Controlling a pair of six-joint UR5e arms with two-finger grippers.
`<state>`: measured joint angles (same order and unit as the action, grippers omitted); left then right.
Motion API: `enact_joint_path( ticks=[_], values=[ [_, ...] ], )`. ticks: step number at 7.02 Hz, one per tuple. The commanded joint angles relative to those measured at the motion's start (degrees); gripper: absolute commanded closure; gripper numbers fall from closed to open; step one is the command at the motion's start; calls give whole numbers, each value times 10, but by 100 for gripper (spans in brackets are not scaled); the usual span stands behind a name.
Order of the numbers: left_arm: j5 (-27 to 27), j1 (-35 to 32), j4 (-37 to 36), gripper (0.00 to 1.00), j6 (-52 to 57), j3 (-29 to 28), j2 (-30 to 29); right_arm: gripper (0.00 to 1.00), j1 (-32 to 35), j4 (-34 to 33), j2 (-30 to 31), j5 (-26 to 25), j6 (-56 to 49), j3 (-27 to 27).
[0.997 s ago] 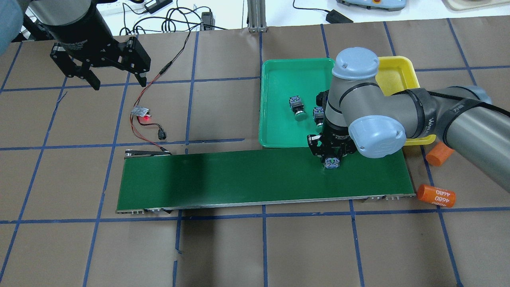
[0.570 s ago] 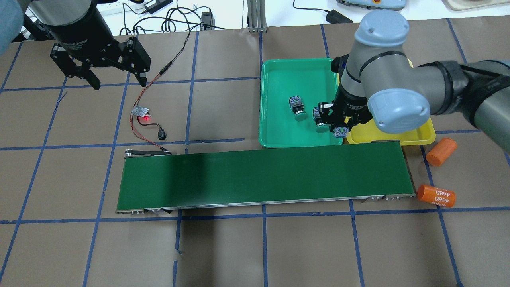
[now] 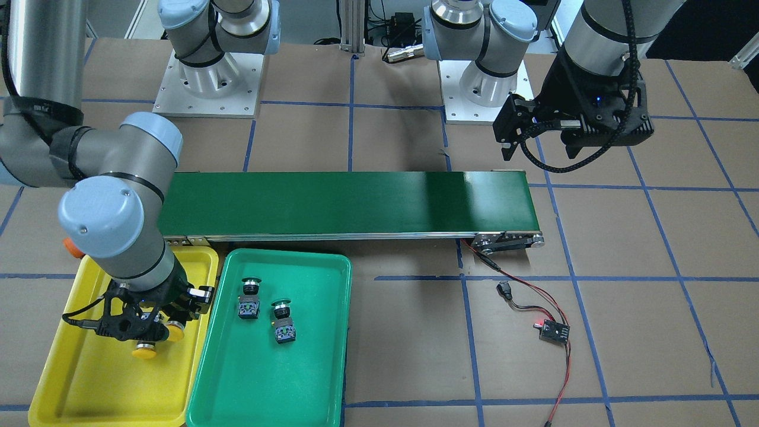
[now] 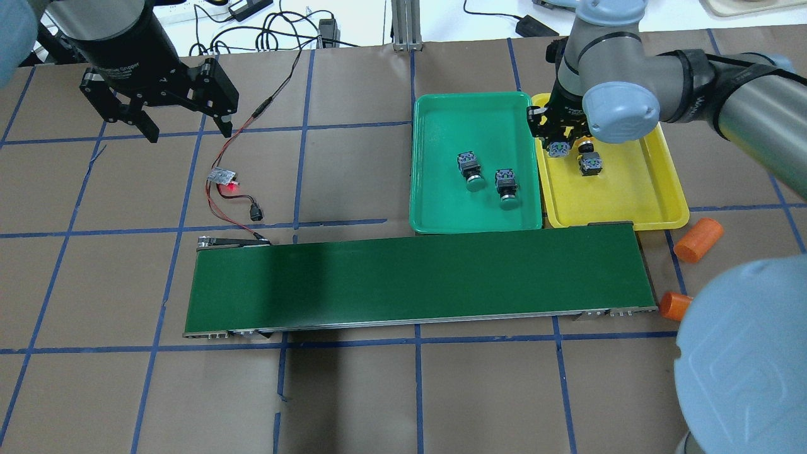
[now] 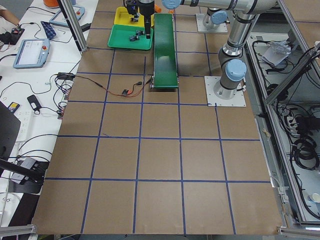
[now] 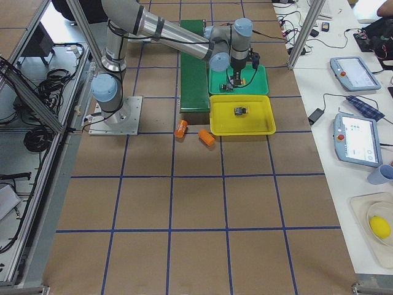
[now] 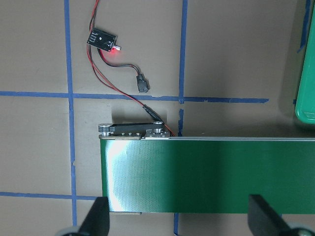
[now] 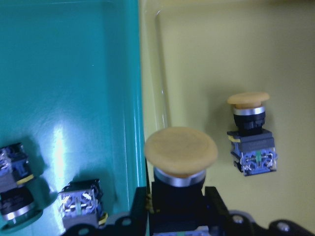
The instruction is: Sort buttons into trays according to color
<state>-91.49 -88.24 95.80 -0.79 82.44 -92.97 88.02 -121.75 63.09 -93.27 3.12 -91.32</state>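
My right gripper (image 4: 558, 142) is shut on a yellow-capped button (image 4: 557, 150) and holds it roughly level, cap pointing away from me, over the yellow tray (image 4: 630, 202), near the edge beside the green tray (image 4: 441, 208). The wrist view shows that held cap (image 8: 180, 150) between the fingers. A second yellow button (image 4: 591, 164) lies in the yellow tray just beside it; it also shows in the wrist view (image 8: 251, 132). Two green-capped buttons (image 4: 470, 170) (image 4: 506, 185) lie in the green tray. My left gripper (image 4: 189, 133) is open and empty, far left, above the table.
The long dark-green conveyor belt (image 4: 416, 277) lies in front of both trays. Two orange cylinders (image 4: 696, 239) (image 4: 674, 304) lie by its right end. A small board with a red light (image 4: 224, 176) and its wires sit near the belt's left end, below my left gripper.
My right gripper lifted the yellow button off the belt and carried it away from me, past the green tray's corner, to over the yellow tray. The left arm has not moved.
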Motion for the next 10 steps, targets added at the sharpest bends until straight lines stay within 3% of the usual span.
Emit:
enact_joint_path(
  ticks=[1, 2, 5, 6, 8, 10],
  values=[
    [0, 0, 0, 0, 0, 0, 1, 78, -30, -11, -18, 2, -20, 4],
    [0, 0, 0, 0, 0, 0, 1, 1, -36, -15, -26, 5, -13, 3],
    [0, 0, 0, 0, 0, -1, 0, 0, -34, -8, -19, 36, -12, 8],
    [0, 0, 0, 0, 0, 0, 0, 0, -33, 17, 19, 36, -11, 11],
    [-1, 0, 0, 0, 0, 0, 0, 0, -33, 173, 151, 40, -12, 11],
    [0, 0, 0, 0, 0, 0, 1, 0, -10, 291, 227, 60, -11, 8]
  ],
)
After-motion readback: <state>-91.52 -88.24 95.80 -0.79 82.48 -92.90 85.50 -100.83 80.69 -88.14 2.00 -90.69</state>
